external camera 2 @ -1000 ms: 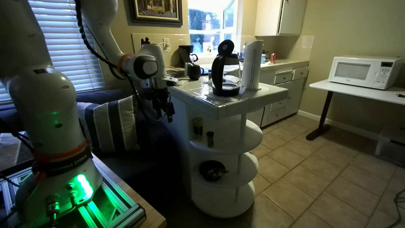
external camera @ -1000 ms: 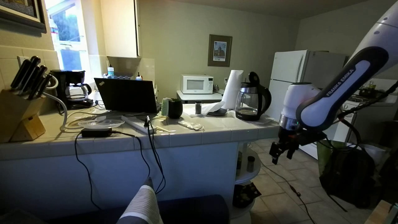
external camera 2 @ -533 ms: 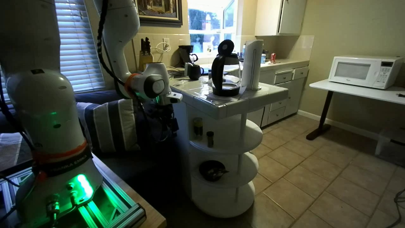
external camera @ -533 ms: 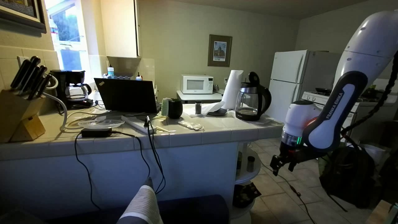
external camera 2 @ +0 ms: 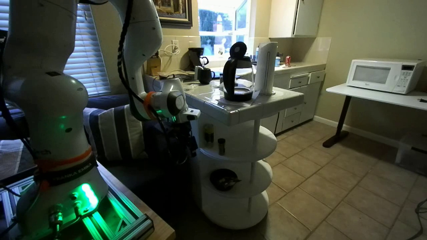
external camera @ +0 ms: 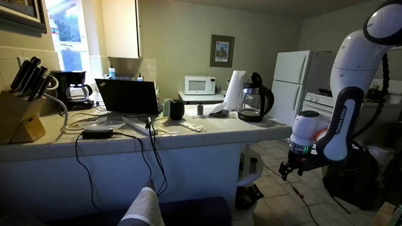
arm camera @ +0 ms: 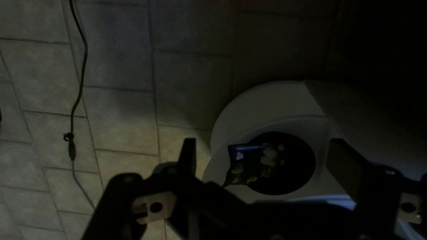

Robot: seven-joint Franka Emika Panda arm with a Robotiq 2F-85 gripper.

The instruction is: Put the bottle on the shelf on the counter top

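Gripper (external camera: pixel 292 175) lower than earlier, spread, empty; front bottle (external camera 2: pixel 221 146) at its three o'clock in exterior view. Sideways reach may bump wrist (external camera: pixel 299 149) on overhanging counter (external camera 2: pixel 213 110).

Gripper (external camera 2: pixel 190 146) beside 3 white shelves (external camera 2: pixel 259 181)
2 small bottles (external camera 2: pixel 221 147) stand on the top shelf (external camera 2: pixel 264 145); a kettle (external camera 2: pixel 239 64) sits on the counter top (external camera 2: pixel 283 96).

You can count three shelves (external camera 2: pixel 266 143), two shelf bottles (external camera 2: pixel 221 146) and two pictures (external camera: pixel 222 51), plus one each of bowl (arm camera: pixel 300 163), kettle (external camera: pixel 250 108), mug (external camera: pixel 176 110), laptop (external camera: pixel 128 97), power brick (external camera: pixel 97 134), microwave (external camera: pixel 198 85), paper roll (external camera: pixel 235 91), coffee maker (external camera: pixel 72 91), knife block (external camera: pixel 20 113), fridge (external camera: pixel 289 84), stove (external camera: pixel 317 103), backpack (external camera: pixel 351 182) and red can (external camera 2: pixel 288 61)
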